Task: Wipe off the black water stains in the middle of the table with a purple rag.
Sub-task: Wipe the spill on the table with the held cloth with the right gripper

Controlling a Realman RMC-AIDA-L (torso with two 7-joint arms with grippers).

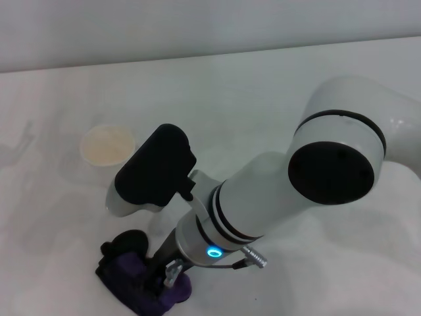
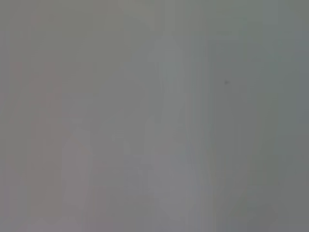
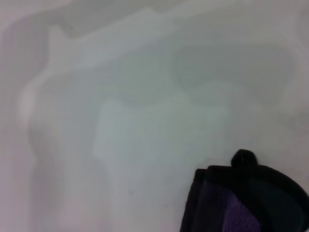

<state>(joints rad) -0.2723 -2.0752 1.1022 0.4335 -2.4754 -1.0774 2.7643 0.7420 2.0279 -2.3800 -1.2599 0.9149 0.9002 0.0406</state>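
Head view looks down on the table [image 1: 263,85] — right wrist hovers close, sharing the purple rag [image 1: 141,280].

A bare test or lab-style bench rather than a home — a wide, plain white table [image 1: 263,92] against a blank pale wall [image 1: 197,26], with only a paper cup [image 1: 107,145], a purple rag and a robot arm [image 1: 276,191] over it.

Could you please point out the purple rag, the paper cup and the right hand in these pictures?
rag [image 1: 135,280]: head view, on its purple folds near the table's front edge.
cup [image 1: 107,145]: head view, on its open mouth.
right hand [image 1: 164,275]: head view, at the rag, below the wrist's blue light.
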